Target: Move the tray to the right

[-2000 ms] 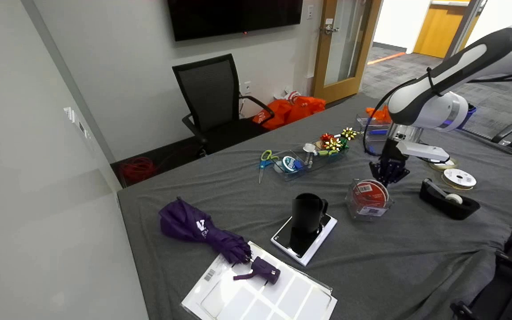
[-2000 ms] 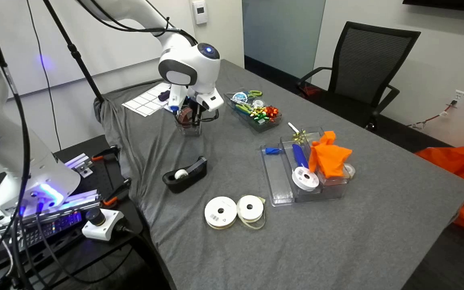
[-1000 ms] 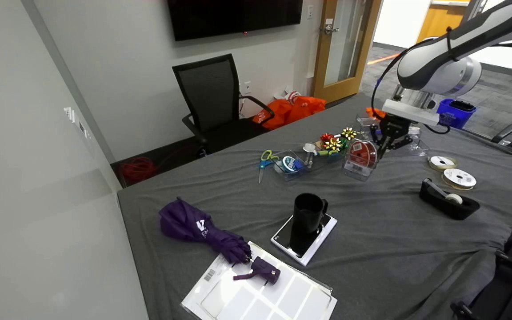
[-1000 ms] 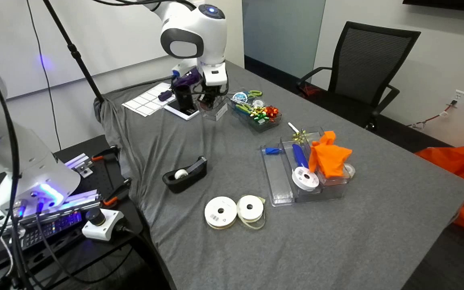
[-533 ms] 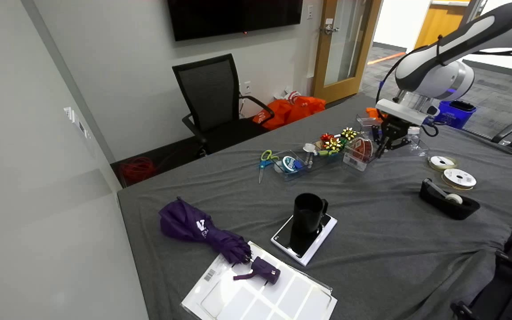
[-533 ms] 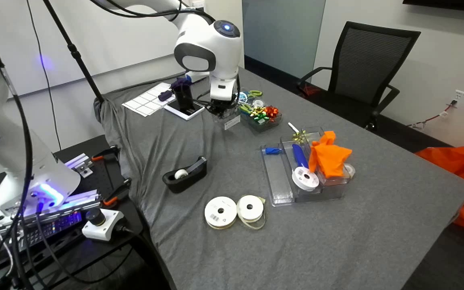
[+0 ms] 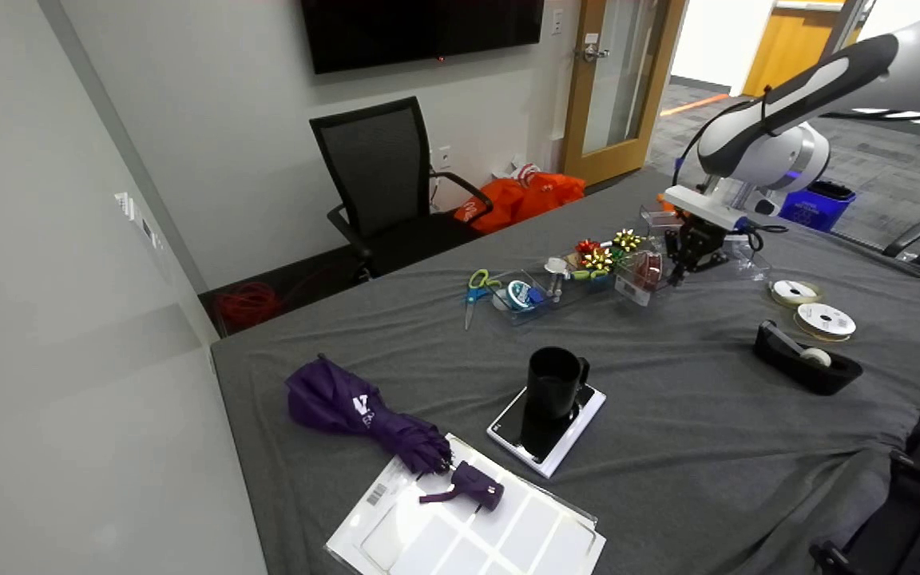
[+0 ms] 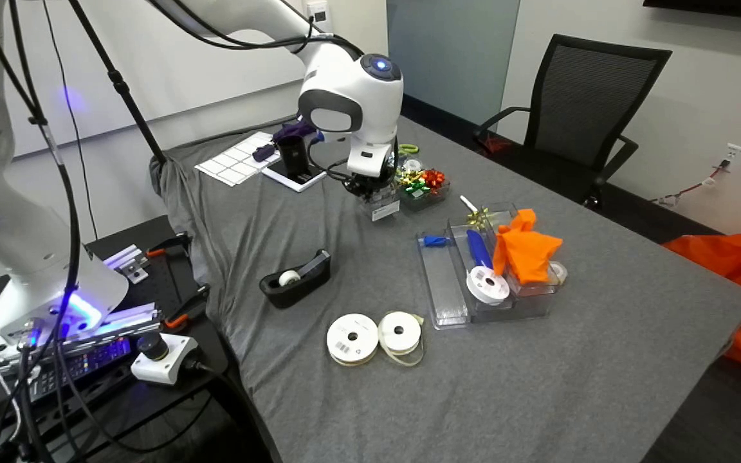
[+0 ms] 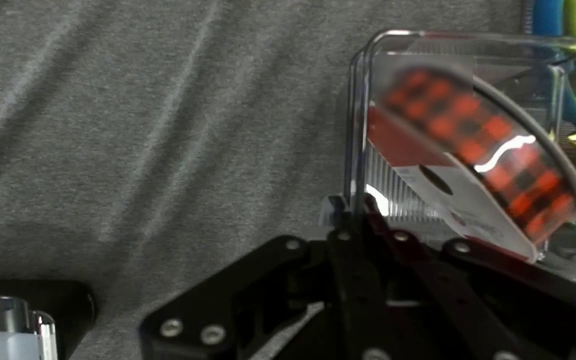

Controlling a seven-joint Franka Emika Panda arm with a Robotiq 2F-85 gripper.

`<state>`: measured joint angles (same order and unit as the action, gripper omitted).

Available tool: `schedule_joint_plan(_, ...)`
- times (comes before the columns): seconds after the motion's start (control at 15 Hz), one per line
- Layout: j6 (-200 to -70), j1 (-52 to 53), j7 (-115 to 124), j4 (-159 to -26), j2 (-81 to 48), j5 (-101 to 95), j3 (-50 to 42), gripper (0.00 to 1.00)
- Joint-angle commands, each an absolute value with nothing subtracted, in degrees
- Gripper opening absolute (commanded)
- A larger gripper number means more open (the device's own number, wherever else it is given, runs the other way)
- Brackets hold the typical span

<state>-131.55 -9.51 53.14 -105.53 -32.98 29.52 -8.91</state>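
Clear tray [image 9: 403, 197], red-plaid ribbon spool [image 9: 488, 145] inside, just beside bow container [image 8: 425, 201], contact unclear | gripper [image 9: 355, 205] clamped on one side wall | lifted or resting on grey cloth [image 9: 133, 125]: can't tell | grasp done; rightward move likely near its end, goal spot unmarked | remaining, my judgement: settle flat, let go, back off
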Motion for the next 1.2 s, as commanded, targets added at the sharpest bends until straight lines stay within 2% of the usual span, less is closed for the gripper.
schedule_joint_plan(0.0, -132.69, -10.2, 53.64, -103.77, -34.11, 29.9, -8.47, 0.02)
schedule_joint_plan(0.07, -133.06, -10.26, 53.35, -103.79, -34.15, 29.83, -8.43, 0.32)
schedule_joint_plan(0.2, -133.63, -10.36, 52.71, -104.05, -33.8, 29.74, -8.31, 0.39)
schedule_joint_plan(0.73, -131.9, -10.2, 50.59, -106.39, -30.76, 28.11, -8.53, 0.95)
schedule_joint_plan(0.87, -130.27, -10.1, 49.22, -108.18, -28.9, 26.82, -8.68, 1.0)
schedule_joint_plan(1.13, -126.42, -9.68, 45.53, -112.33, -24.53, 23.31, -9.26, 1.0)
